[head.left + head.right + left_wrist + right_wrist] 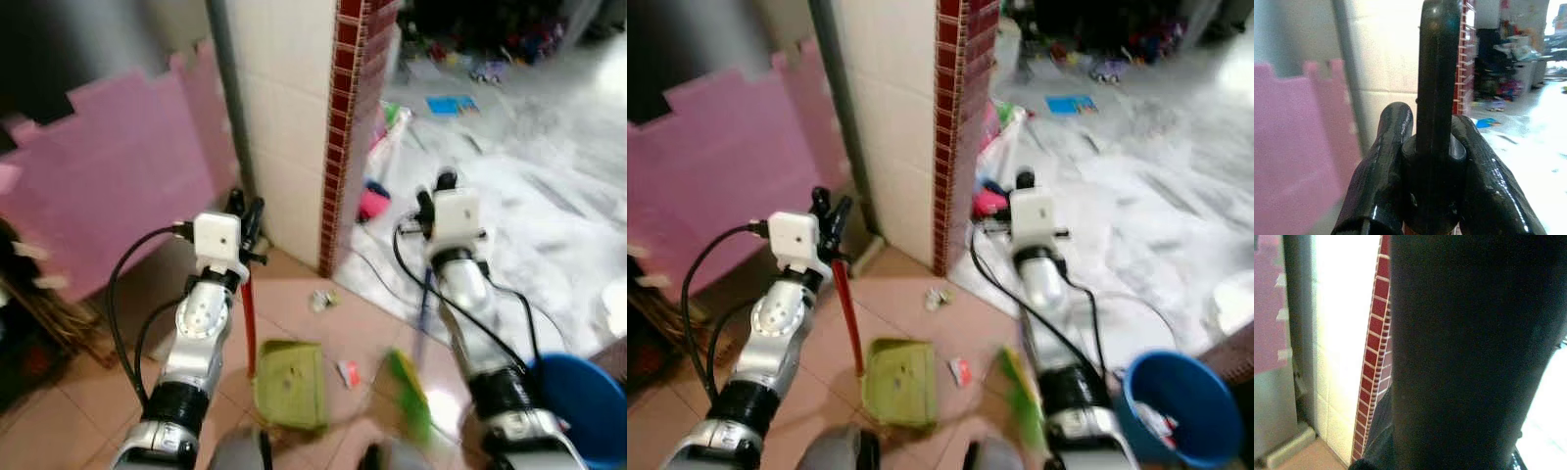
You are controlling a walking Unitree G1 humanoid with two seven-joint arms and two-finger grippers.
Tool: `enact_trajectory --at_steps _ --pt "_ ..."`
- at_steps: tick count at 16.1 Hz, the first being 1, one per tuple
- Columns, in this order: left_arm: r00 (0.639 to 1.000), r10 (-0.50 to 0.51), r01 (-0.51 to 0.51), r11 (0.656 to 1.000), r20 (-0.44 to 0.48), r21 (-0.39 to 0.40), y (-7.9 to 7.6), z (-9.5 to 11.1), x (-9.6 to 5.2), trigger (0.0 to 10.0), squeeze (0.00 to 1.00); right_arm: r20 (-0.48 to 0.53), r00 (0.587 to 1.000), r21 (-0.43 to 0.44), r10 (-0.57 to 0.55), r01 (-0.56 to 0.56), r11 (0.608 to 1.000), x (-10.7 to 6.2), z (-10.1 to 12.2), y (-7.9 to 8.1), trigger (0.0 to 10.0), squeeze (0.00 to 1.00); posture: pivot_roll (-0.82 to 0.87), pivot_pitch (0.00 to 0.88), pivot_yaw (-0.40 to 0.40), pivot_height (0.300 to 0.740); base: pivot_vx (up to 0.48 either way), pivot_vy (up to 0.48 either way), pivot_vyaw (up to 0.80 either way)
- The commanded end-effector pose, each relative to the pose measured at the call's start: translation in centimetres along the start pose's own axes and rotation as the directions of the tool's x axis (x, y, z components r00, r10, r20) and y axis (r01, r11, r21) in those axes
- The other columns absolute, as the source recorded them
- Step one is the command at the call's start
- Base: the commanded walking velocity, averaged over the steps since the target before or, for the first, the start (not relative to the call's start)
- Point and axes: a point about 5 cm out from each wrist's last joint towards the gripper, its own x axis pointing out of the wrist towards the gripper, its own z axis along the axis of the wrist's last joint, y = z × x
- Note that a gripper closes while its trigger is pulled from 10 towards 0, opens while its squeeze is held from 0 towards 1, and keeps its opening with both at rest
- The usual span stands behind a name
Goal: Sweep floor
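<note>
A green dustpan lies on the tan tiles between my arms. Its red stick rises to a black top, and my left gripper is shut on that top; the left wrist view shows both fingers clamped round the black handle. My right gripper is up near the brick pillar, shut on a broom whose bluish handle runs down to blurred green bristles. Two bits of litter lie on the floor: a crumpled wrapper and a red-and-white scrap beside the pan.
A red brick pillar and white tiled wall stand ahead. A pink foam mat leans at the left. A blue bucket sits at the lower right. A pink thing, bags and toys lie beyond on the white floor.
</note>
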Motion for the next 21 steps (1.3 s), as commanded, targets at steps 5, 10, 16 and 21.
enact_trajectory --at_steps 5,10,16,21 --pt "0.998 0.052 -0.054 0.995 0.017 0.088 1.3 0.3 0.1 10.0 0.00 0.049 0.999 0.003 -0.022 0.022 1.000 0.8 1.2 0.2 10.0 0.00 -0.01 0.000 0.026 0.740 0.000 0.000 0.00" --pt "0.994 0.101 -0.098 0.993 -0.048 0.061 1.0 -1.1 -0.5 10.0 0.00 0.083 0.997 0.001 -0.011 0.011 1.000 0.6 1.4 0.7 10.0 0.00 -0.01 0.000 0.015 0.740 0.000 0.000 0.00" --pt "0.968 0.252 -0.251 0.956 0.010 0.152 1.7 -1.7 -0.5 10.0 0.00 0.103 0.995 0.002 0.002 -0.002 1.000 1.5 2.3 1.6 10.0 0.00 -0.04 0.053 -0.043 0.740 0.000 0.000 0.00" --pt "0.982 0.174 -0.171 0.984 -0.069 0.052 -2.1 -2.6 0.9 10.0 0.00 0.048 0.991 0.097 0.123 -0.128 0.987 1.3 1.8 3.4 10.0 0.00 -0.11 0.071 -0.064 0.740 0.000 0.000 0.00"
